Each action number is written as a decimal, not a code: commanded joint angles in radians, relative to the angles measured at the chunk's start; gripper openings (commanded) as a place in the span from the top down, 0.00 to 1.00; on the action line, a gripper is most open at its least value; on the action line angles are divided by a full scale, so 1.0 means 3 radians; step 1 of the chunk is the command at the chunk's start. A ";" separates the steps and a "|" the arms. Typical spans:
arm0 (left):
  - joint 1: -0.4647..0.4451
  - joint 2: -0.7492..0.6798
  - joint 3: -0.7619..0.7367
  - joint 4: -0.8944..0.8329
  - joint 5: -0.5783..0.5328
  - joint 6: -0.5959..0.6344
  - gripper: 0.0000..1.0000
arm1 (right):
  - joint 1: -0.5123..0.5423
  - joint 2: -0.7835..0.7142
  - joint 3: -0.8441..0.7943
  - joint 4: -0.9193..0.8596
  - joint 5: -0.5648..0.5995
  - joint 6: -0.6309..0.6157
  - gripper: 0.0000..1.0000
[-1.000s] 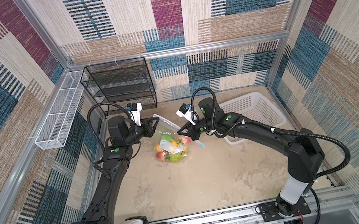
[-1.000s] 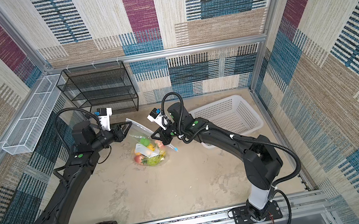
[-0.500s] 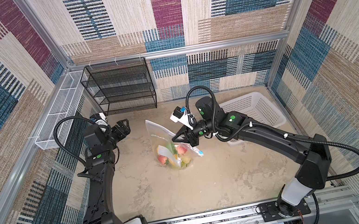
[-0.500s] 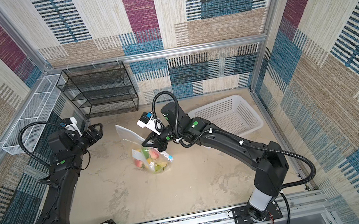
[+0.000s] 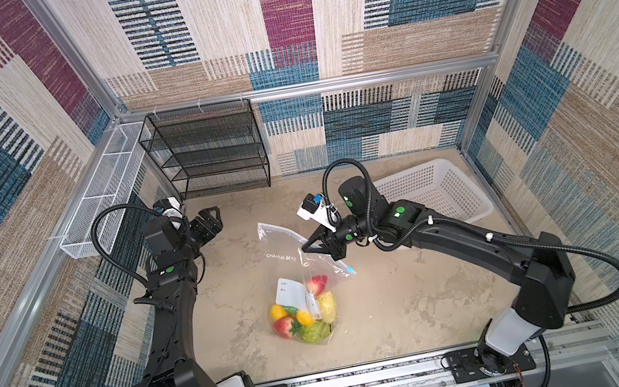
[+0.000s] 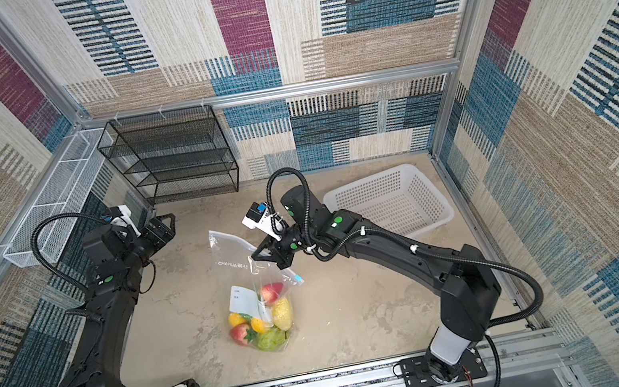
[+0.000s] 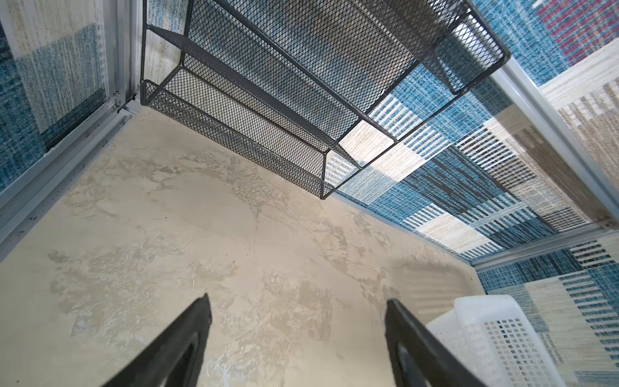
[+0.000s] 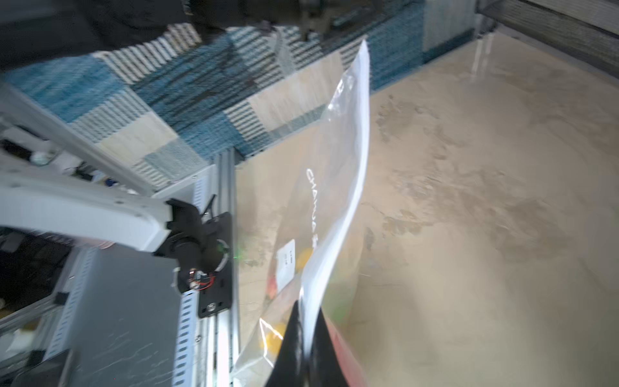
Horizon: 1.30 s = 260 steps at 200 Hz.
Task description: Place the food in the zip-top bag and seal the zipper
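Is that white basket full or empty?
Empty: both top views show only the basket's bare perforated floor; the fruit sits in the clear bag.

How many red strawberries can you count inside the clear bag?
2. The upper strawberry sits beside the white label; the lower strawberry lies at the pile's left. Others may be hidden.

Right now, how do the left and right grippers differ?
The left gripper stands open and empty; the right gripper is shut on the edge of the zip-top bag. The left gripper sits near the black rack, apart from the bag; the right gripper holds up the bag's top, with the food at its bottom. Both are black and two-fingered.
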<state>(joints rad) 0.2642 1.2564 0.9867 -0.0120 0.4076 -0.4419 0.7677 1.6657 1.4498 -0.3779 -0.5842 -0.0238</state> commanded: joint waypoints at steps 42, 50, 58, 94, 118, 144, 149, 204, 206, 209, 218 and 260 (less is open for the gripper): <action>0.0004 -0.0005 -0.0027 0.0229 0.0209 -0.0162 0.17 | -0.0242 0.1369 0.0881 0.0237 0.1125 -0.0030 1.00; 0.0004 0.0011 -0.0034 0.0263 0.0246 -0.0197 0.17 | -0.0272 0.1553 0.0968 0.0276 0.1151 -0.0027 1.00; 0.0004 0.0030 -0.0033 0.0285 0.0275 -0.0221 0.17 | -0.0300 0.1719 0.1044 0.0323 0.1178 -0.0008 1.00; 0.0004 0.0061 -0.0011 0.0285 0.0328 -0.0245 0.17 | -0.0328 0.2167 0.1468 0.0261 0.1297 0.0069 0.89; 0.0003 0.0031 -0.0011 0.0285 0.0333 -0.0254 0.16 | -0.0327 0.2121 0.1591 0.0151 0.1423 0.0124 0.58; 0.0003 -0.0013 -0.0014 0.0287 0.0339 -0.0275 0.13 | -0.0341 0.1736 0.1411 0.0070 0.1842 0.0213 0.36; 0.0000 -0.0027 -0.0020 0.0291 0.0334 -0.0278 0.12 | -0.0349 0.1639 0.1330 0.0059 0.1930 0.0228 0.33; -0.0012 -0.0102 -0.0039 0.0330 0.0378 -0.0337 0.10 | -0.0572 0.0415 0.0072 0.0162 0.2996 0.0334 0.16; -0.0017 -0.0100 -0.0041 0.0331 0.0379 -0.0341 0.10 | -0.0588 0.0375 0.0037 0.0171 0.3046 0.0328 0.15; -0.0018 -0.0098 -0.0046 0.0328 0.0379 -0.0341 0.10 | -0.0607 0.0321 -0.0055 0.0182 0.3114 0.0319 0.14; -0.0028 -0.0100 -0.0047 0.0342 0.0393 -0.0356 0.10 | -0.0715 0.0174 -0.0278 0.0221 0.3245 0.0295 0.13; -0.0123 -0.0056 -0.0053 0.0363 0.0415 -0.0363 0.09 | -0.1471 -0.0171 -0.1085 0.0662 0.3226 0.0307 0.09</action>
<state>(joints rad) 0.2428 1.2346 0.9722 0.0628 0.5152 -0.5350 0.4072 1.6409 1.2057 -0.2985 0.3367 0.0555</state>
